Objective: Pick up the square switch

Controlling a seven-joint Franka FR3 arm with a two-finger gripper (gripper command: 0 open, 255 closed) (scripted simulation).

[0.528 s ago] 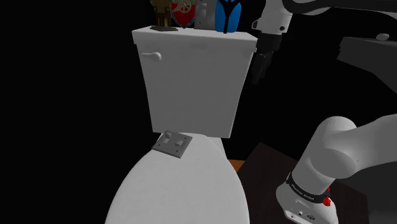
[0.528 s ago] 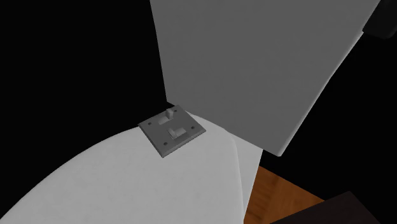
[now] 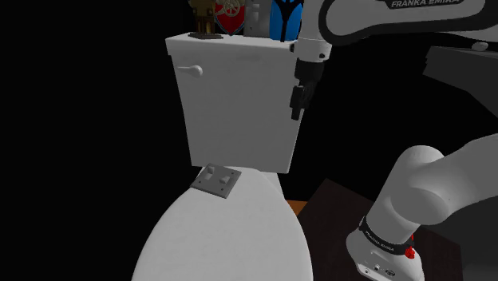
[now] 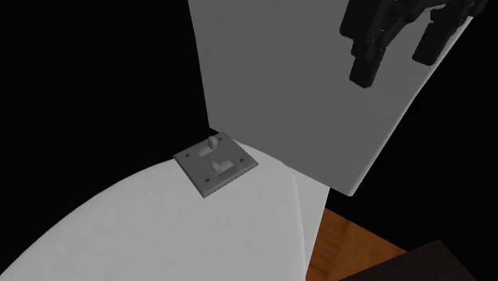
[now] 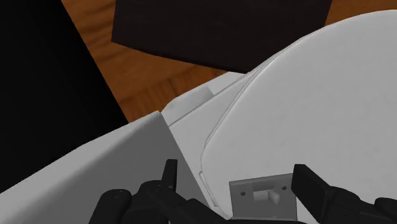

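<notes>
The square switch (image 3: 216, 180) is a grey plate with two small toggles, lying flat at the back of the white toilet lid (image 3: 223, 239), just in front of the tank (image 3: 239, 104). It also shows in the second exterior view as the switch (image 4: 215, 165), and between the fingers' lines as the switch (image 5: 262, 196) in the wrist view. My black gripper (image 3: 298, 102) hangs high beside the tank's upper edge, well above the switch and towards the shoulder view's right. The gripper (image 4: 397, 60) is open with nothing between its fingers (image 5: 318, 188).
On the tank top stand a brown figurine (image 3: 203, 17), a red object (image 3: 229, 16) and a blue object (image 3: 286, 20). A flush handle (image 3: 190, 70) sticks out of the tank front. Wooden floor (image 4: 351, 243) and the dark stand (image 5: 216, 32) lie beside the toilet. Black area surrounds it.
The gripper has moved towards the shoulder view's left, from beside the tank to in front of its upper corner, and has come into the second exterior view. The switch has not moved.
</notes>
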